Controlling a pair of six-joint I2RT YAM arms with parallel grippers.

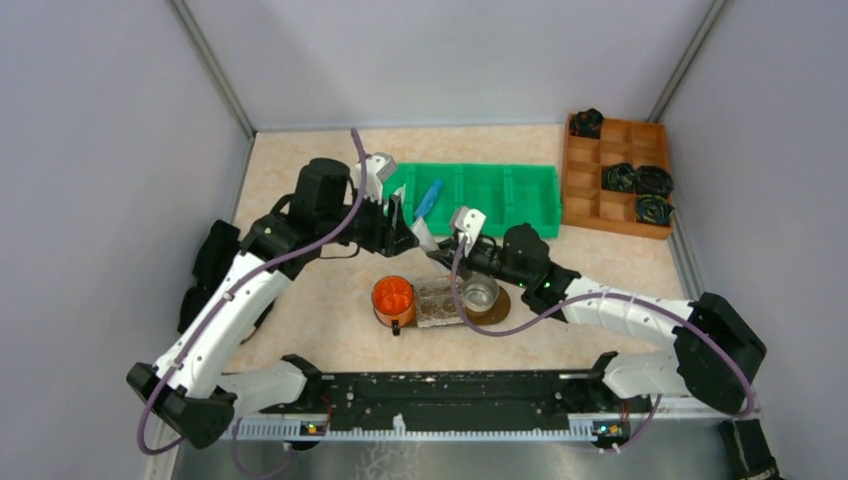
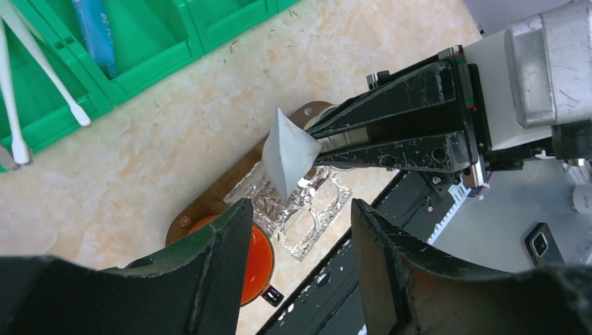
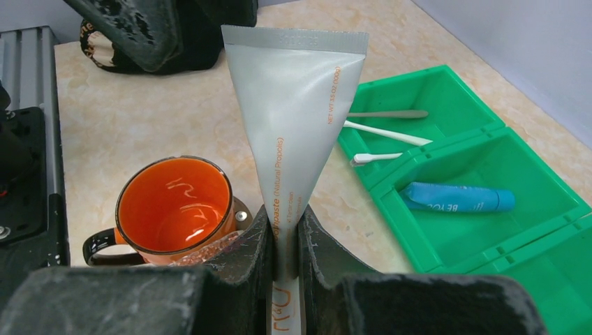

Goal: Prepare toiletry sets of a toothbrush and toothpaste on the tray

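Note:
My right gripper (image 3: 285,234) is shut on a white toothpaste tube (image 3: 293,118), held upright with its flat crimped end up, above the table beside the tray (image 2: 209,199). That tube (image 2: 290,153) hangs just ahead of my left gripper (image 2: 300,230), which is open and holds nothing. From above, both grippers meet in front of the green bin, the left (image 1: 405,225) close to the tube (image 1: 425,235). A blue tube (image 3: 457,197) and white toothbrushes (image 3: 384,130) lie in the green bin (image 3: 489,230). The dark brown tray (image 1: 503,305) carries other items.
On the tray stand an orange mug (image 1: 393,298), a crinkled foil mould (image 1: 438,300) and a metal cup (image 1: 480,293). The green compartmented bin (image 1: 520,190) sits behind the grippers. An orange-brown box (image 1: 590,200) with dark bundles is at the back right.

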